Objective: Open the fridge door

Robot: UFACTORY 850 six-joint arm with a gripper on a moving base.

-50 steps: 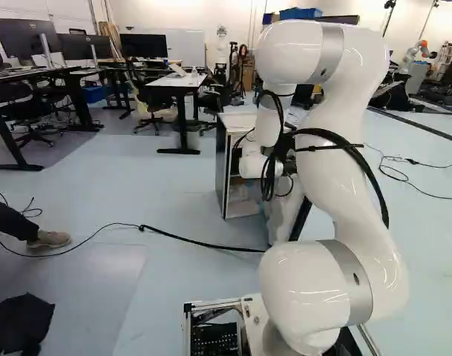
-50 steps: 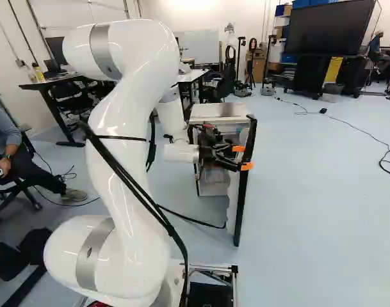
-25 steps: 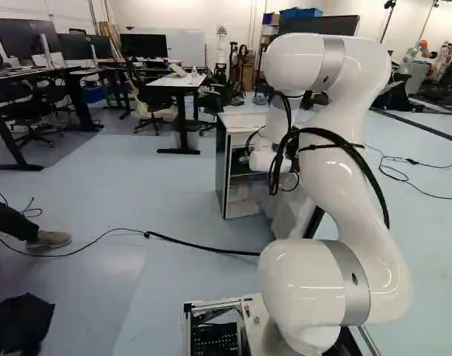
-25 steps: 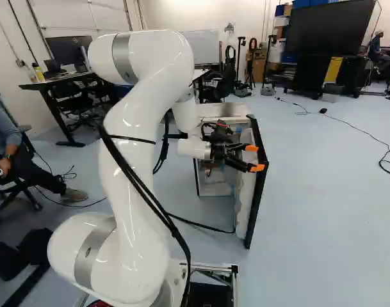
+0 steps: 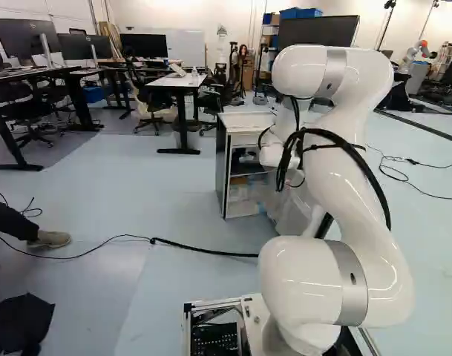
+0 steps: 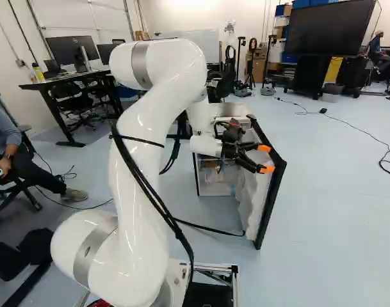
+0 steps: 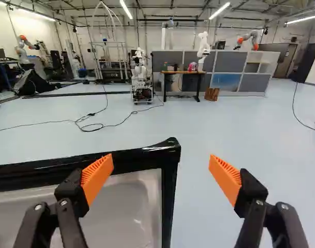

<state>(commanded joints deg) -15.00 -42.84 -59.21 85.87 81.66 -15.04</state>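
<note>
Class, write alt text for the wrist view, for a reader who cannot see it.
An open gripper with orange pads has the black-edged corner of the fridge door between its fingers. Beyond, a table stands across the pale floor.

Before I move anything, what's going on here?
The white arm is working at the fridge, whose door stands well open. The gripper is at the door's top corner, its jaws wide apart and gripping nothing. Whether they touch the door, I cannot tell. It looks like the arm is nudging the door from its inner side rather than pulling it, but that is a guess.
</note>
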